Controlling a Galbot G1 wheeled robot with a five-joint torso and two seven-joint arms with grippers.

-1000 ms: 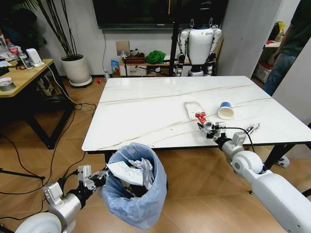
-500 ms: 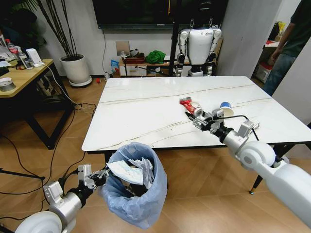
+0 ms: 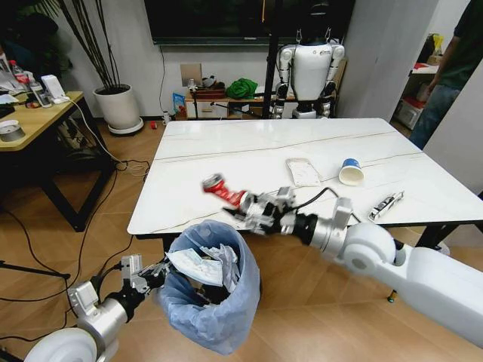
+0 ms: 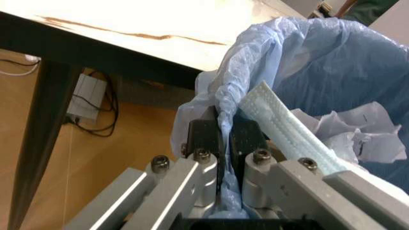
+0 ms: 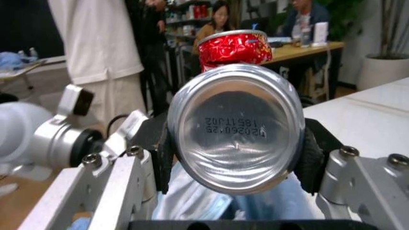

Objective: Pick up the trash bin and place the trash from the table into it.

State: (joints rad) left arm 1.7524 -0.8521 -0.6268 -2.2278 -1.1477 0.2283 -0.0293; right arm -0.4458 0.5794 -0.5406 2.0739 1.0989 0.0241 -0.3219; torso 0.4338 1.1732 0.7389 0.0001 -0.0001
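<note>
Right gripper (image 3: 243, 205) pinches a crushed red can (image 3: 223, 190) just above the trash bin (image 3: 211, 290), which sits below the table (image 3: 226, 162) edge. Left gripper (image 3: 151, 274) clamps the bin's rim. 1 blue-white cup (image 3: 350, 171) lies on the table beyond the bin.

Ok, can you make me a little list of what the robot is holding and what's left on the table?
right gripper: shut on a crushed red can, held over the table's near edge, just above the bin
left gripper: shut on the bin's blue bag rim, holding it below the table edge
in the bin: white papers
left on the table: flat wrapper, blue-white cup, silver tube
</note>
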